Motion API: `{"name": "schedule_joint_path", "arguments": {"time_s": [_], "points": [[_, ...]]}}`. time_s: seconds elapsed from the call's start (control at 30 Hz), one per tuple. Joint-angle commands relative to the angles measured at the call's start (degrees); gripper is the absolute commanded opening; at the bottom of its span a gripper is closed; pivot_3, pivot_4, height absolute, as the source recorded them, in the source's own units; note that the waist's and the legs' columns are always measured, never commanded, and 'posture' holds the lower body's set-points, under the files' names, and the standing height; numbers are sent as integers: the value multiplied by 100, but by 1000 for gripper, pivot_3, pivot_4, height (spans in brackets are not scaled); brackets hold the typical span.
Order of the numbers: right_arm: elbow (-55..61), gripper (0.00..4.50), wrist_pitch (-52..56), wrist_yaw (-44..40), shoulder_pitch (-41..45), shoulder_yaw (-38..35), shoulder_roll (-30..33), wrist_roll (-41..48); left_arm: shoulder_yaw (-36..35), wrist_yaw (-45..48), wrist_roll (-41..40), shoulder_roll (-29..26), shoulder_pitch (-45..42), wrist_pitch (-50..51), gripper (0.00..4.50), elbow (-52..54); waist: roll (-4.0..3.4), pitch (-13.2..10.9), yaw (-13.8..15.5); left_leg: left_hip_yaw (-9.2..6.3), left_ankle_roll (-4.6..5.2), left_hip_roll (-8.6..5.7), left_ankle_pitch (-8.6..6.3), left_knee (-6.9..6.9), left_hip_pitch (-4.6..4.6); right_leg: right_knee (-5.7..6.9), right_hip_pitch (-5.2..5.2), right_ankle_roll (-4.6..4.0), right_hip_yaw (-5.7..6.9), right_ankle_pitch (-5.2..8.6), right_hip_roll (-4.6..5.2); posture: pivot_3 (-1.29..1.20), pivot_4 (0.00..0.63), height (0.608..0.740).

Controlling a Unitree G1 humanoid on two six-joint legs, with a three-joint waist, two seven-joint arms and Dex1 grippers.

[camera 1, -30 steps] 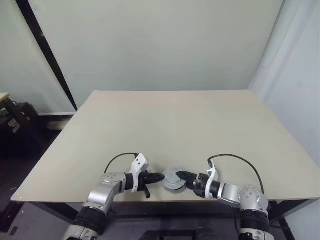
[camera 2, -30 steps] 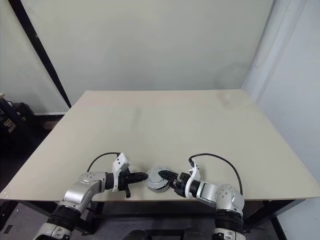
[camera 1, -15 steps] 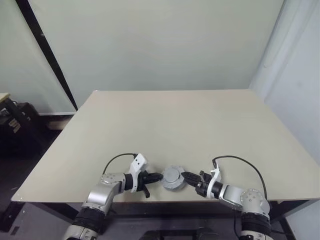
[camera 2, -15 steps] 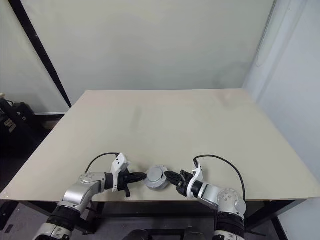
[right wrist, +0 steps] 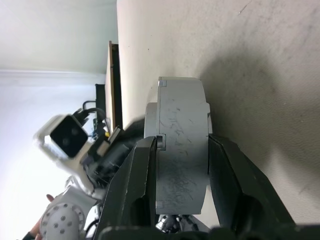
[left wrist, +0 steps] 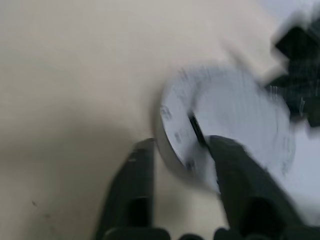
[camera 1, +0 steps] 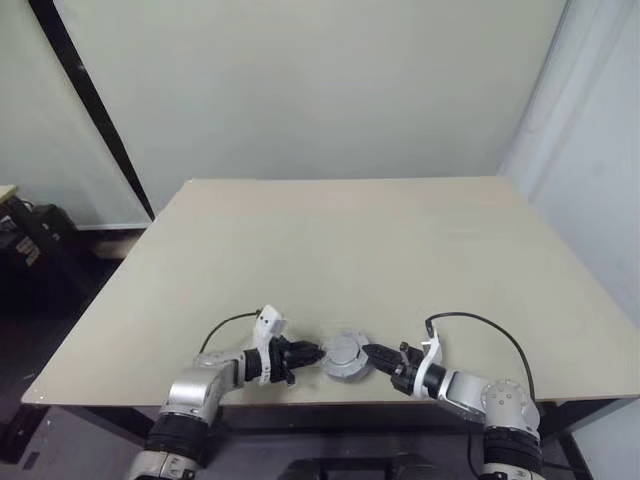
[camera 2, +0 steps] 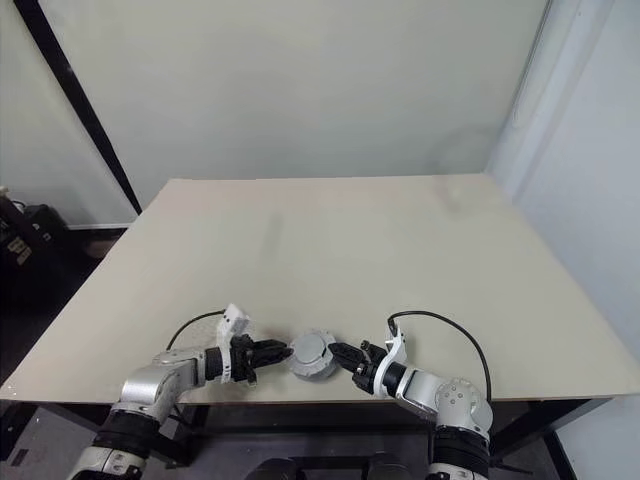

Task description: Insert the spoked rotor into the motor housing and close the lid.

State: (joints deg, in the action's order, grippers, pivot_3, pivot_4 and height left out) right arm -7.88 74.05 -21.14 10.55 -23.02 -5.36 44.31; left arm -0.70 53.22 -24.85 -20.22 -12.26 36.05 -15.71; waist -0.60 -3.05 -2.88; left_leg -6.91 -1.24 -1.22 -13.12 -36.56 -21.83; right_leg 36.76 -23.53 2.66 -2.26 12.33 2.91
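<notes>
Closed motor housing (camera 1: 345, 355) sitting near the surface's (camera 1: 350, 250) front edge, lid (left wrist: 235, 112) on top.
Right pincer (right wrist: 180, 150) is clamping its sides; left pincer (left wrist: 182, 150) is standing parted, fingers straddling its rim.

Head stereo pair is looking fwd and down from above over the surface (camera 1: 380, 250), both arms low in frame. Wrist cams are sitting v. close, each facing the closed housing (right wrist: 182, 145) from opposite sides.
</notes>
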Motion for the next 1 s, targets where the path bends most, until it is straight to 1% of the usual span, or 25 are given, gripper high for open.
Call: {"name": "schedule_joint_path", "arguments": {"time_s": [0.03, 0.17, 0.2, 0.47, 0.73, 1.0], "points": [[282, 1151, -21, -43, 54, -102, -211, 475, -700, -163, -592, -48, -247, 384, 3058, 82, 1, -11, 0, -1, 0, 1, 0, 2, -3, 0, -3, 0, 2, 0, -2, 0, 0, 740], [330, 1151, -72, 6, 35, -291, -377, 813, -1014, -341, -986, -30, -196, 919, 4431, 288, -1, -14, -1, 1, 1, -1, -1, 15, -2, -2, -4, 1, -1, -1, -2, 0, 0, 740], [347, 1151, -86, 16, 33, -339, -431, 934, -1073, -409, -1071, 4, -175, 1021, 4500, 318, 0, -14, -1, 1, 1, -3, -1, 21, -2, -5, -4, 1, -2, -1, -1, 0, 0, 740], [623, 1151, -95, 200, 37, -176, -592, 1549, -1407, -870, -1737, 423, -87, 1846, 4500, 436, 1, -17, -1, 0, 1, -1, 0, 32, 3, -6, -4, 0, -1, 0, -2, 0, 0, 740], [769, 1151, -77, 386, 8, 190, -655, 1811, -1771, -1264, -2463, 974, -239, 2493, 4500, 230, 4, -19, -1, 2, 1, -2, 0, 30, 4, -7, -3, 0, -1, 0, -2, 0, 0, 740], [778, 1151, -98, 501, -118, 436, -589, 1935, -1593, -1289, -2544, 1186, -245, 2885, 4500, 67, 5, -19, -1, 2, 1, -3, 0, 30, 4, -7, -2, 0, -2, 0, -2, 0, 0, 740]]}}
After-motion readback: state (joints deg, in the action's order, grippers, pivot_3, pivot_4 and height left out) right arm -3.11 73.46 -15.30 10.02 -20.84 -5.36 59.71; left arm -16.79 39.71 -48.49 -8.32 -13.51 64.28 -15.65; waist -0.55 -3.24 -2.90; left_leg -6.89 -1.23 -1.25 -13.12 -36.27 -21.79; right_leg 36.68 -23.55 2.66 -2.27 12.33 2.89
